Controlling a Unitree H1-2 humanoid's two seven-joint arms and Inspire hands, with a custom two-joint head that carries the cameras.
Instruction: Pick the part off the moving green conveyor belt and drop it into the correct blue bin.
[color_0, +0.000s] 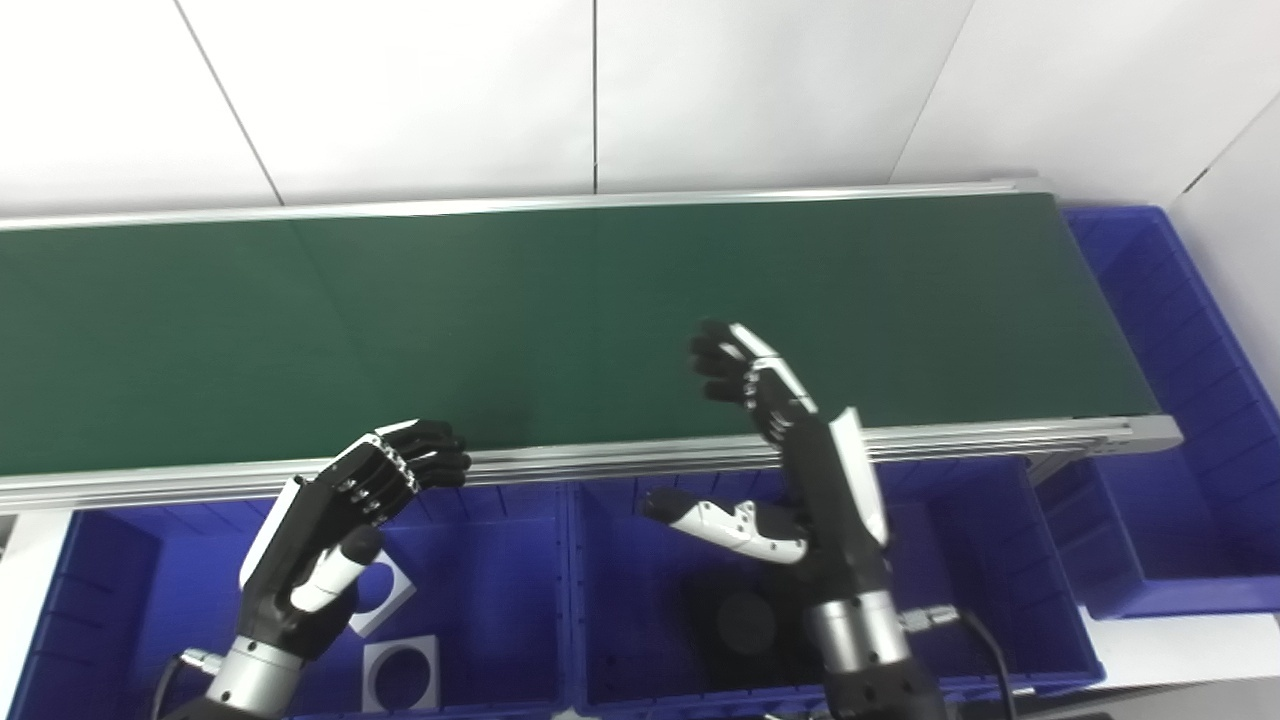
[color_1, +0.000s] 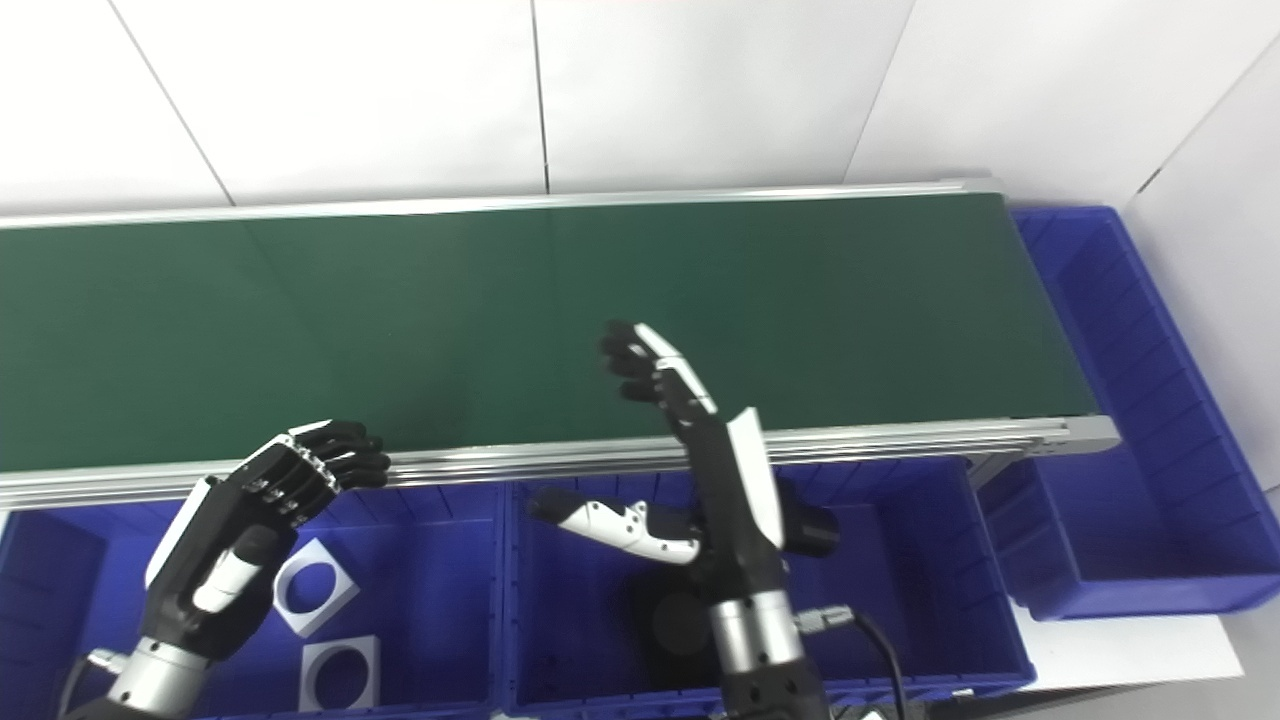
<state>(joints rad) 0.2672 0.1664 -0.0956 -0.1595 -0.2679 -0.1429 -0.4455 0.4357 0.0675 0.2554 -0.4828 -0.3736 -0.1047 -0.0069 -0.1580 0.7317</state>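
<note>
The green conveyor belt (color_0: 560, 320) runs across the view and carries no part. My right hand (color_0: 790, 450) stands upright over the belt's near rail, open, thumb stretched left, holding nothing. My left hand (color_0: 345, 510) hovers over the left blue bin (color_0: 500, 620), fingers loosely curled near the rail, open, with nothing in it. Two white square plates with round holes (color_1: 315, 585) (color_1: 340, 672) lie in the left bin. A black part (color_1: 680, 625) lies in the middle bin (color_1: 900, 620), partly hidden by my right arm. A dark cylinder (color_1: 815, 530) shows just right of that arm.
A third blue bin (color_0: 1190, 450) stands at the belt's right end, nothing visible inside. An aluminium rail (color_0: 620, 460) edges the belt's near side. White wall panels rise behind the belt and at the right.
</note>
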